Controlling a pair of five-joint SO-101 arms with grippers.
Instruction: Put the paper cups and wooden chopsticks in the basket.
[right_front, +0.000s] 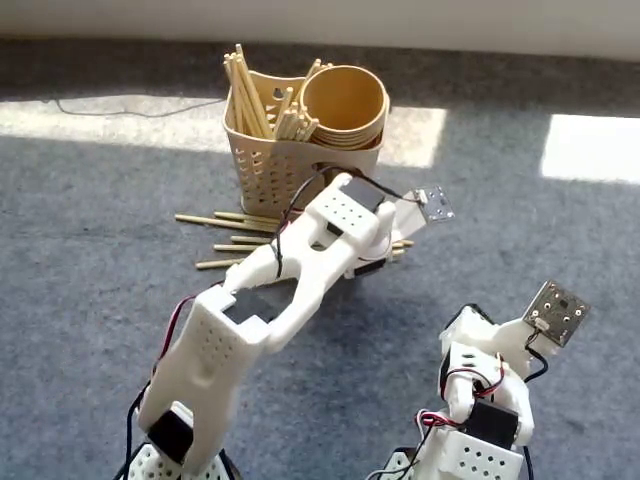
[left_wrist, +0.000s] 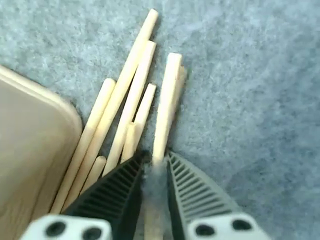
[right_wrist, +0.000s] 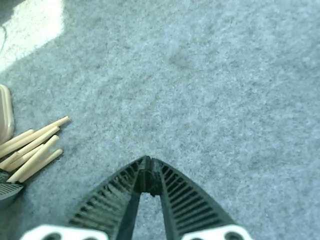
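Holds one chopstick (left_wrist: 167, 90) pinched in left end effector (left_wrist: 155, 157). Needs straight lift clear of loose chopsticks (left_wrist: 125, 115), then release over basket (right_front: 265, 175). Shows right end effector (right_wrist: 148, 172) pressed together.

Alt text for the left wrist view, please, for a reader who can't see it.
The left tool, dark and ridged, is closed on one wooden chopstick that lies on grey carpet. Several more chopsticks lie loose beside it, next to the wall of the beige basket.
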